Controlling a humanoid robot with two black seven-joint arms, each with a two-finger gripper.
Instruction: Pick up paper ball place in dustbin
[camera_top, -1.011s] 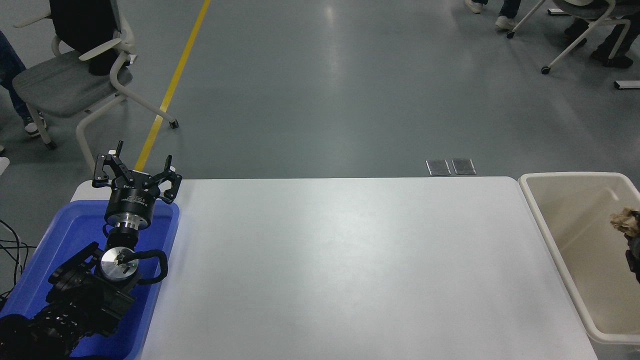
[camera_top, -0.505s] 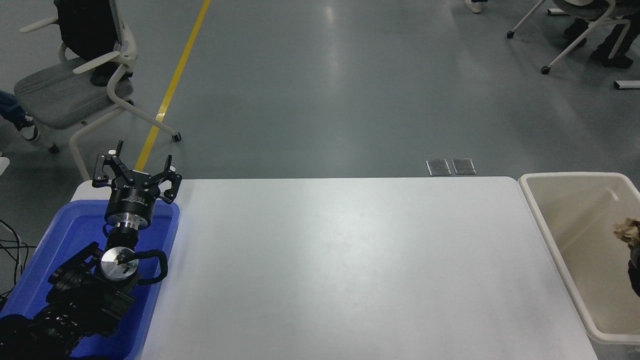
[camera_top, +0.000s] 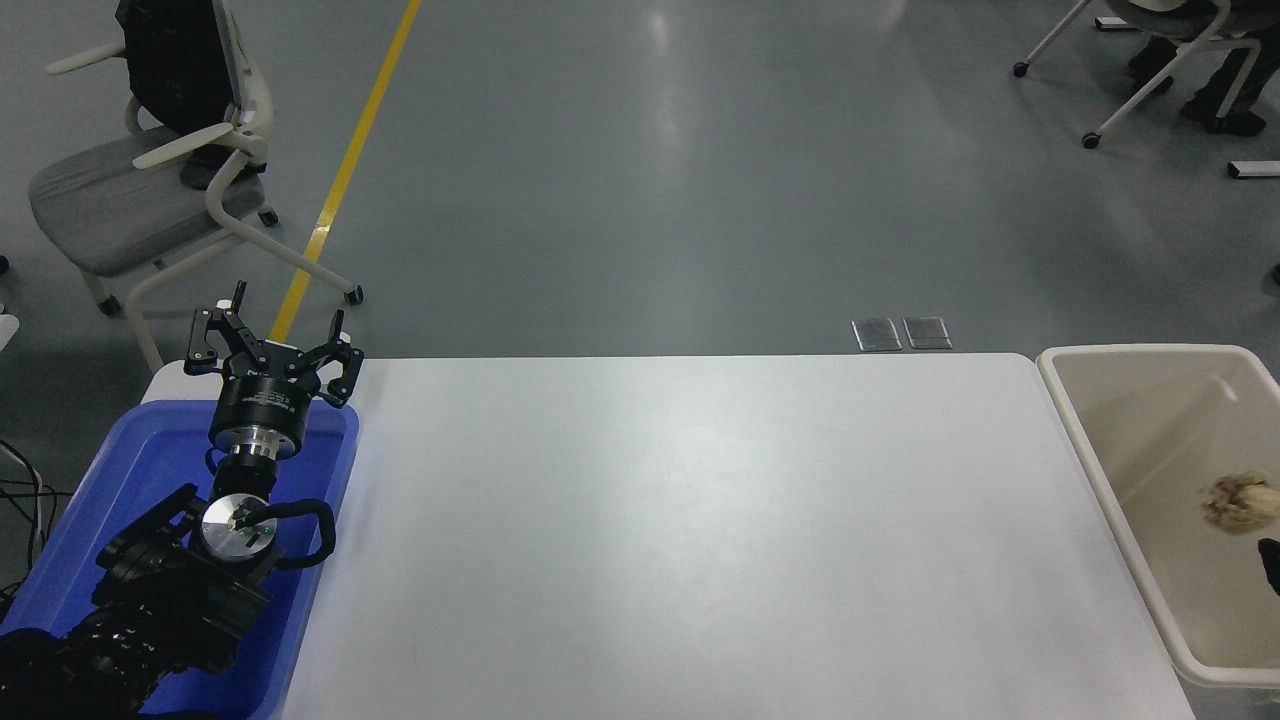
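We found no brand, label or writing that could be read; the small print on the left hand's (camera_top: 270, 352) black collar was too fine to make out. That hand sat parked over the blue tray (camera_top: 110, 480) at the lower left, its fingers spread wide and holding nothing.

The paper ball (camera_top: 1238, 501) lay loose inside the dustbin (camera_top: 1105, 480), on the bin's inner surface near the picture's right edge, with nothing gripping it. Half a second before, we had seen it higher up at that edge, above a dark part of the right arm; one second before, it was pressed against black fingers there. Of the right hand (camera_top: 1270, 562) only a dark sliver showed just below the ball, apart from it, and we could not tell whether it was wide or narrow.

The dustbin stood against the right end of the white tabletop (camera_top: 680, 530). Beyond the tabletop, the grey chair (camera_top: 150, 180) at the upper left had rolled slightly and turned since the earlier frames.
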